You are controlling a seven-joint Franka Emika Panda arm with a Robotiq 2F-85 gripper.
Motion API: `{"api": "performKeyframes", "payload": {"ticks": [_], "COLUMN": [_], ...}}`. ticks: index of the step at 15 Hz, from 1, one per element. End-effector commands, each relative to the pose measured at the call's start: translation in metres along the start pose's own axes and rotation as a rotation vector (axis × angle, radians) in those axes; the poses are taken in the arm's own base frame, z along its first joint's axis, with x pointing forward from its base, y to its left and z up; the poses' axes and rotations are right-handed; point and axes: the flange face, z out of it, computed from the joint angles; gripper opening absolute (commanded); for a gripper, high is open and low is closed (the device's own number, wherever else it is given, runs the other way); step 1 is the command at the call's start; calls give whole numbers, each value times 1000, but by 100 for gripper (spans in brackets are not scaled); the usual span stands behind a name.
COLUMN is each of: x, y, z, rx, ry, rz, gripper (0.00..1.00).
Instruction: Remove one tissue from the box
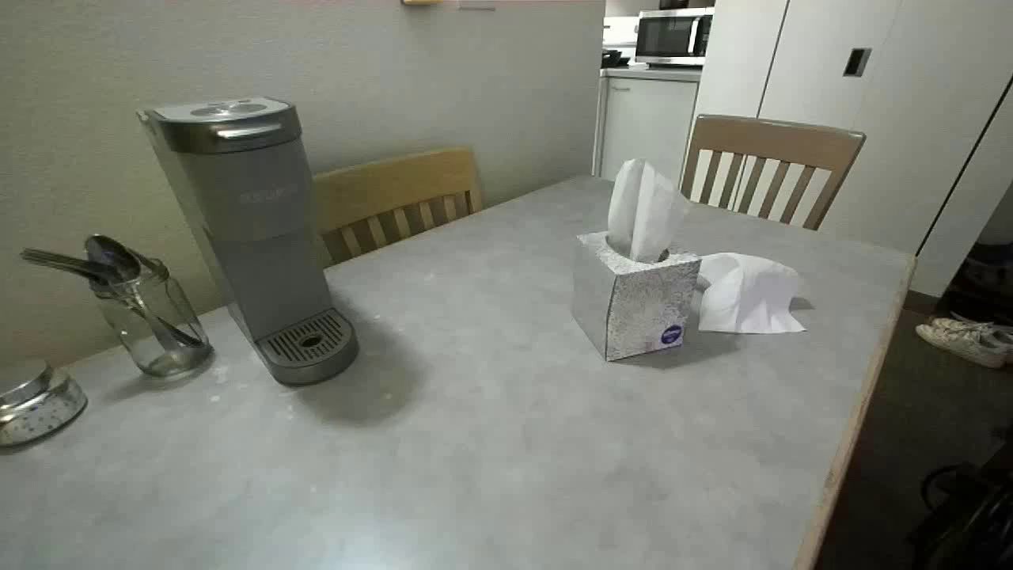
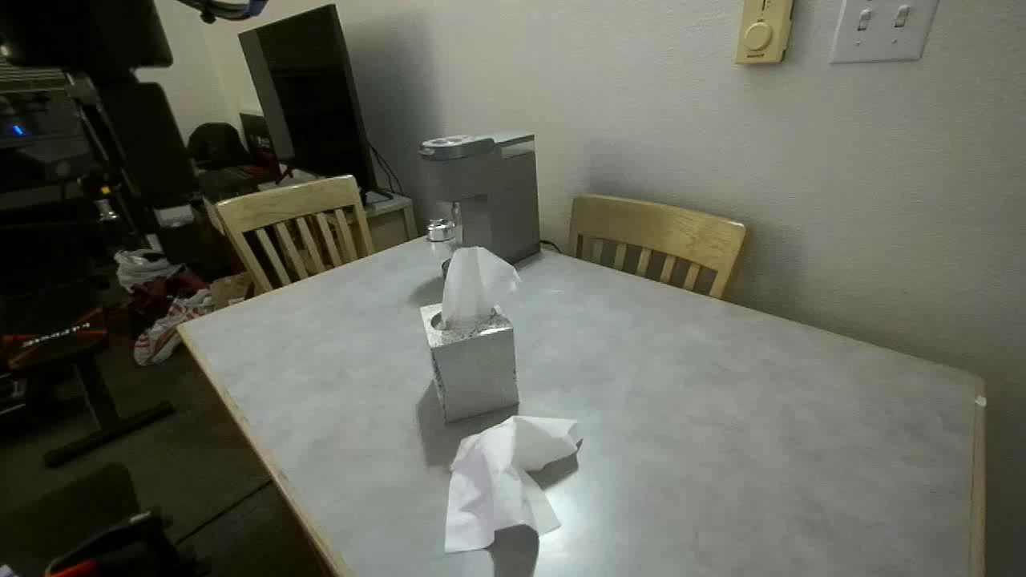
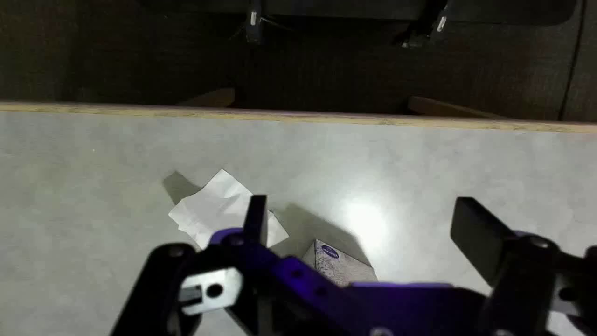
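Observation:
The box (image 1: 650,313) stands upright on the grey table; it also shows in an exterior view (image 2: 474,373). The tissue (image 1: 643,207) stands up out of its top opening, also in an exterior view (image 2: 474,284). In the wrist view my gripper (image 3: 362,201) is open, with its fingers wide apart and nothing between them but a view of the table below. The box (image 3: 343,265) shows partly below the gripper body, which hides its top and the tissue. Apart from a blue-purple part at the top edge of an exterior view that may belong to it, the gripper is outside both exterior views.
A crumpled white tissue wad (image 1: 748,294) lies beside the box, also in the wrist view (image 3: 214,212). A tall grey coffee machine (image 1: 265,222), a glass jar with spoons (image 1: 162,324) and a metal-topped container (image 1: 36,405) stand farther along the table. The table's wooden edge (image 3: 298,114) crosses the wrist view.

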Motion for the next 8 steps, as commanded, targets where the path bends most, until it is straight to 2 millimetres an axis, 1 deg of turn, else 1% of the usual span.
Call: {"api": "performKeyframes", "payload": {"ticks": [1,8], "x": [0,3], "y": [0,1], "z": [-1,1], "rx": [0,-10], "ry": [-1,5], "rz": [0,-9], "gripper": [100,100]}}
